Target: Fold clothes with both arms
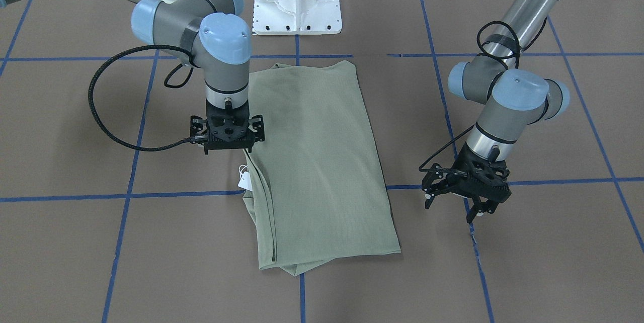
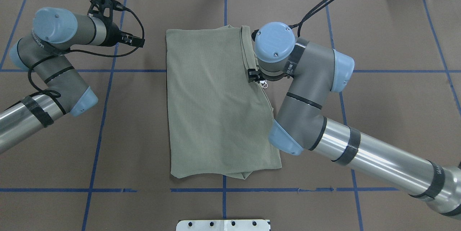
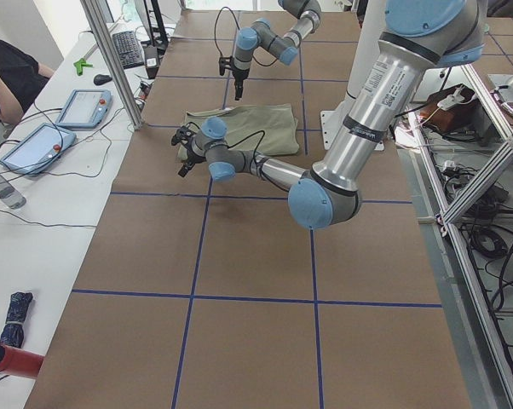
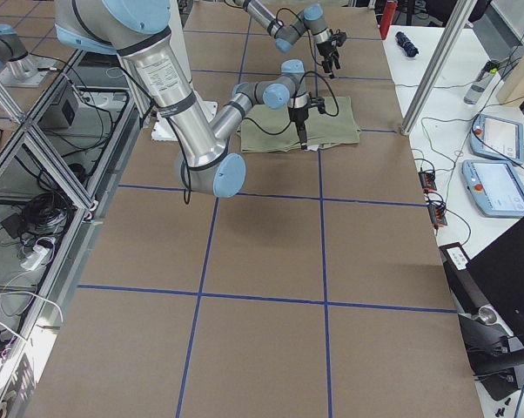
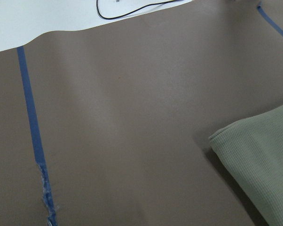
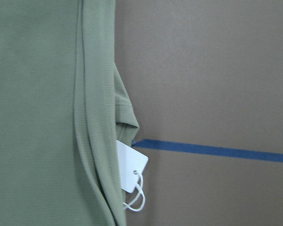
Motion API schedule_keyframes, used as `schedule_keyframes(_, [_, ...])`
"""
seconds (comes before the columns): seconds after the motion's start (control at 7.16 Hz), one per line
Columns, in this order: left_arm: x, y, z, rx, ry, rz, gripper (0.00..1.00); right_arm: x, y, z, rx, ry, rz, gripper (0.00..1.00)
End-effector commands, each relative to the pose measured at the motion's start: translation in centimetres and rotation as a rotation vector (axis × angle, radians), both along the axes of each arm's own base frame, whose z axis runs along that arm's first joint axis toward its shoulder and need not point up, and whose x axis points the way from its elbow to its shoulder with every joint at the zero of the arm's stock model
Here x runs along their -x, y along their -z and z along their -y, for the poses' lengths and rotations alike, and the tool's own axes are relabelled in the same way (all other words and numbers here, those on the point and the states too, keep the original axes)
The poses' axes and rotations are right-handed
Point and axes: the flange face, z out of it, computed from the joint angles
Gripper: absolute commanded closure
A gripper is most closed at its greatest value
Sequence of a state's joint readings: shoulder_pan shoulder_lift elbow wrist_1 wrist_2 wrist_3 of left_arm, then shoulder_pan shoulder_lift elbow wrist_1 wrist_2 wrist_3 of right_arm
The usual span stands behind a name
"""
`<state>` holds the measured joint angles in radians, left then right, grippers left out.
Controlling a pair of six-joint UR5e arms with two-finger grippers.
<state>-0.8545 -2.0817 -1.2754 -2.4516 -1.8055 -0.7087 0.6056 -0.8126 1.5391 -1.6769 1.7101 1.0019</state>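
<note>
The pale sage-green shirt [image 1: 317, 162] lies folded lengthwise in a long flat rectangle at the table's middle [image 2: 216, 105]. Its white hang tag [image 1: 245, 179] sticks out from the long edge on my right side and shows in the right wrist view [image 6: 131, 167] beside the shirt's edge [image 6: 38, 113]. My right gripper [image 1: 226, 137] points straight down just above that edge near the tag; its linkages look spread and it holds nothing. My left gripper [image 1: 453, 207] is open and empty over bare table, off the shirt's other long side. The left wrist view shows one shirt corner [image 5: 263, 155].
The white pedestal base [image 1: 297, 1] stands at the robot's side of the table. Blue tape lines [image 1: 65, 196] grid the brown table. An operators' bench with tablets [image 3: 73, 106] and a seated person [image 3: 5, 72] runs along the far side.
</note>
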Motion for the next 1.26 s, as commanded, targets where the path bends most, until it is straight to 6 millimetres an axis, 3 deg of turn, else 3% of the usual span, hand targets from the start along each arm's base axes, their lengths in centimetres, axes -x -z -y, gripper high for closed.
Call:
schedule_keyframes(0.0, [0.2,-0.5,-0.2,0.004,0.0,0.004,0.0,3.4,0.1,2.4,0.002,-0.019,0.019,0.0])
schedule_keyframes(0.14, [0.4,-0.6,-0.5,-0.002,-0.001,0.0,0.0,5.1,-2.0,3.6,-0.015,-0.022,0.045,0.0])
schedule_keyframes(0.7, [0.5,-0.9,-0.6,0.0,-0.001,0.001,0.0,5.7,-4.3,3.6,0.01,-0.011,-0.002,0.0])
schedule_keyframes(0.98, [0.4,-0.8,-0.7,-0.001,-0.002,0.0,0.0,4.6,-5.1,4.4,0.043,-0.017,-0.064,0.0])
schedule_keyframes(1.12, [0.4,-0.9,-0.6,0.0,-0.002,0.001,0.0,2.7,-5.8,6.2,0.056,-0.044,-0.086,0.0])
